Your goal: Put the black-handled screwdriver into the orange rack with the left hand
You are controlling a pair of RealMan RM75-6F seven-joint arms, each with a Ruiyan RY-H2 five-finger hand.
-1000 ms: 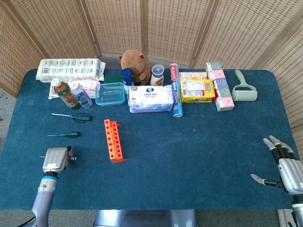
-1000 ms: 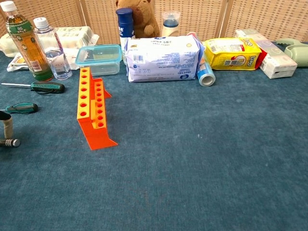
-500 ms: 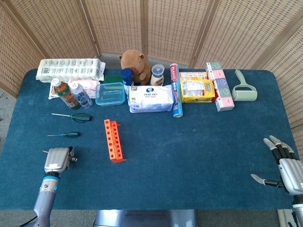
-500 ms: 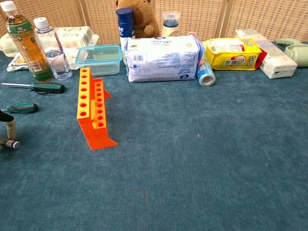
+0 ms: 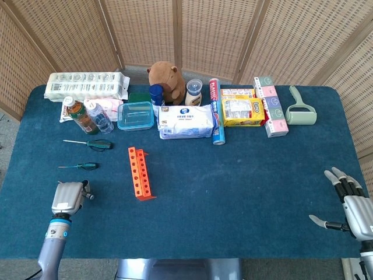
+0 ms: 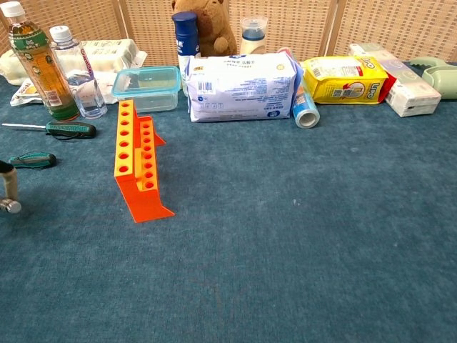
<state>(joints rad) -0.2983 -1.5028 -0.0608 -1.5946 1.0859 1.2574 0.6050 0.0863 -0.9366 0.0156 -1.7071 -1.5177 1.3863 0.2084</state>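
Observation:
The black-handled screwdriver (image 5: 93, 143) lies on the blue tablecloth left of the orange rack (image 5: 139, 172), shaft pointing left; the chest view shows the screwdriver (image 6: 68, 129) in front of the bottles. The rack (image 6: 136, 161) stands upright with its rows of holes empty. My left hand (image 5: 67, 198) hovers near the table's front left, well short of the screwdriver, and holds a thin tool with a metal end. Only a finger of this hand (image 6: 8, 193) and the metal end of the tool show at the chest view's left edge. My right hand (image 5: 349, 203) hovers at the front right corner with fingers spread and empty.
A second, green-handled screwdriver (image 5: 84, 166) lies between my left hand and the black-handled one. Two bottles (image 5: 87, 116), a clear lidded box (image 5: 135, 115), a wipes pack (image 5: 186, 121), a plush toy and boxes line the back of the table.
My left hand has shifted slightly to the left and turned a little. The screwdrivers, the rack and my right hand have not moved.

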